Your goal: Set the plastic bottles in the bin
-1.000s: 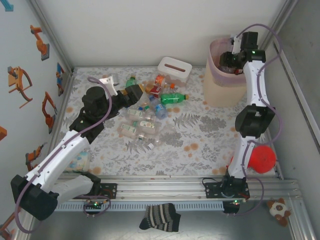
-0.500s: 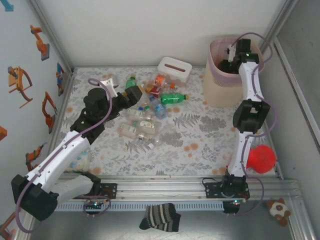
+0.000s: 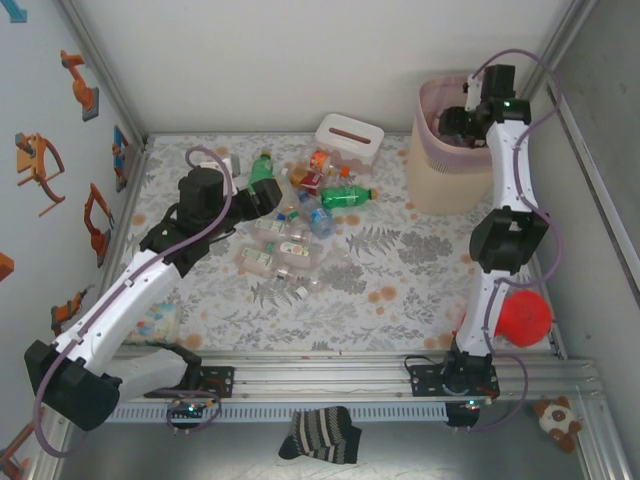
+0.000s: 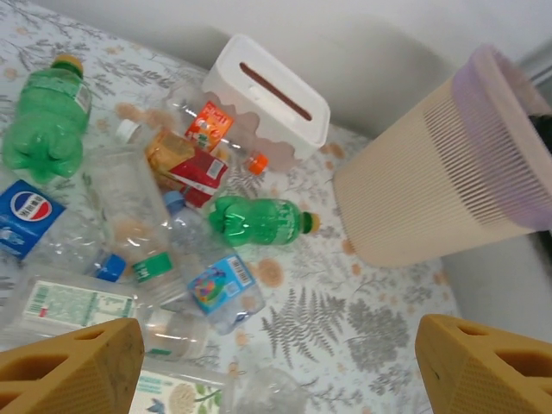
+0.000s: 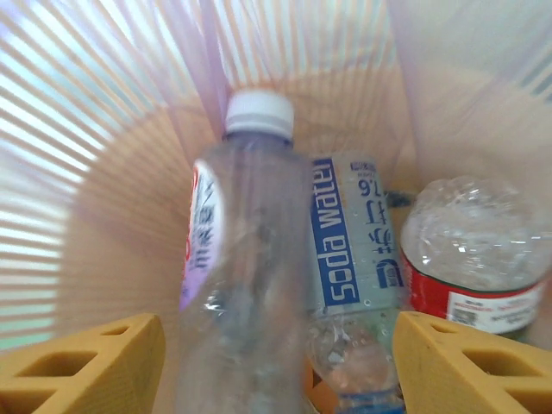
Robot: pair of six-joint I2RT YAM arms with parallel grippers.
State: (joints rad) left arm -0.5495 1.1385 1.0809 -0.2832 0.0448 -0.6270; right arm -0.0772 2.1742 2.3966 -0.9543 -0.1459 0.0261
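White-capped bottle (image 5: 246, 259) blurred, btm cut off.

white-capped clear bottle (image 5: 246, 285) within spread right hand (image 5: 276, 345), soda water bottle (image 5: 349, 250) and red-labelled bottle (image 5: 474, 259) beneath, inside bin (image 5: 95, 216)

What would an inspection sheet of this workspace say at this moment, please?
Surface: floral table cover, no spills seen.
Job's things: plastic bottles heaped left of centre; bin at far right, bottles inside.
Clutter: white tissue box, red ball, striped sock, plush toy.
End effectors: left end effector open above the heap, empty; right end effector open at the bin mouth, clear bottle between its fingers, apparently untouched.
Cables: purple cables looped along both arms, no snag seen.
Surroundings: white walls; robot-arm stickers on left wall.
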